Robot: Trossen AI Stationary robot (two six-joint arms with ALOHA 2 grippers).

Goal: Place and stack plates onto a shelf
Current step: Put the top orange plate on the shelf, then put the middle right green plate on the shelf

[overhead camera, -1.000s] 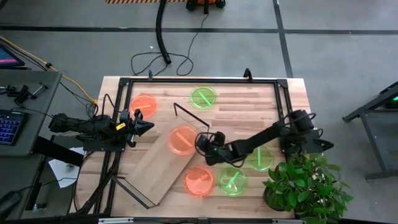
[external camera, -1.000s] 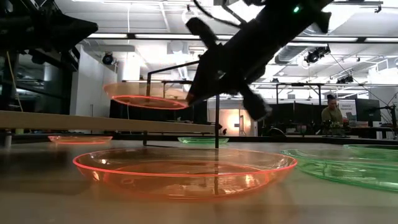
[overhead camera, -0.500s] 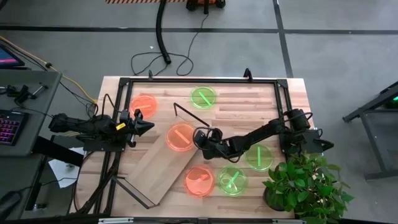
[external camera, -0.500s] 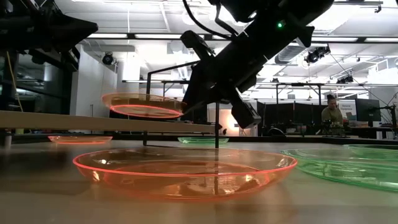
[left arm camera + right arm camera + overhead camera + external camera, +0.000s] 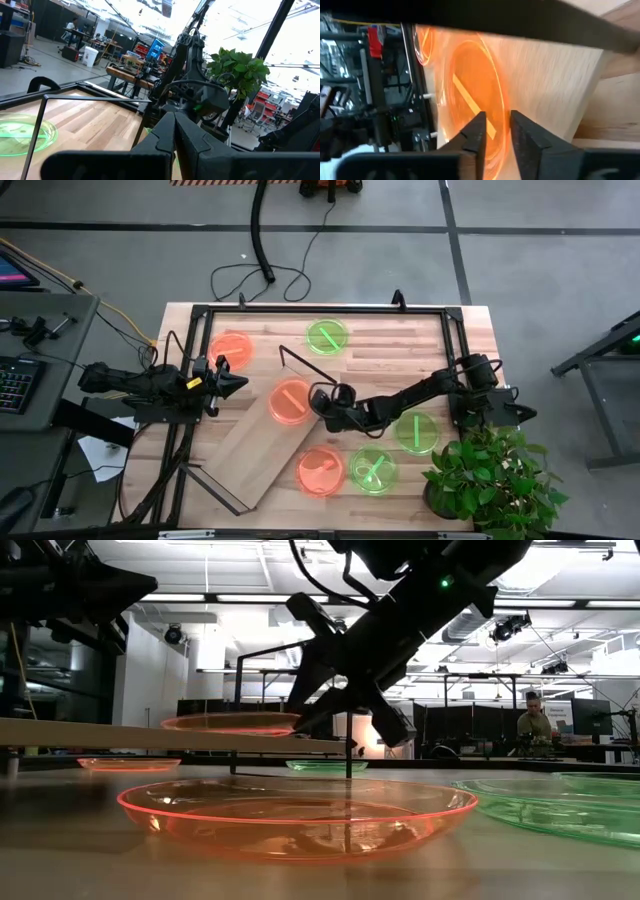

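An orange plate (image 5: 291,401) lies flat on the far end of the light-wood shelf (image 5: 255,450), which sits slantwise on the table; the low view shows this plate (image 5: 230,722) resting on the board (image 5: 120,734). My right gripper (image 5: 318,402) is open at the plate's right rim, and its wrist view shows one finger on either side of that rim (image 5: 495,127). My left gripper (image 5: 232,384) hangs shut at the table's left, above the shelf's left side, with nothing in it (image 5: 174,120). My right gripper's fingers (image 5: 476,131) stand on either side of the orange plate's right rim (image 5: 496,107), coming slantwise from the table's right and pointing somewhat down. Whether they touch the rim, I cannot tell. The plate rests flat on the shelf.
On the tabletop lie an orange plate (image 5: 231,347) at the far left, a green one (image 5: 327,337) at the far middle, an orange one (image 5: 321,471) and a green one (image 5: 373,470) near the front, and a green one (image 5: 415,432) under my right arm. A potted plant (image 5: 490,480) stands front right.
My right gripper has gone a little toward the table's far left and down with the orange plate. The plate, held tilted above the board before, now lies level on the shelf. The fingers have parted.
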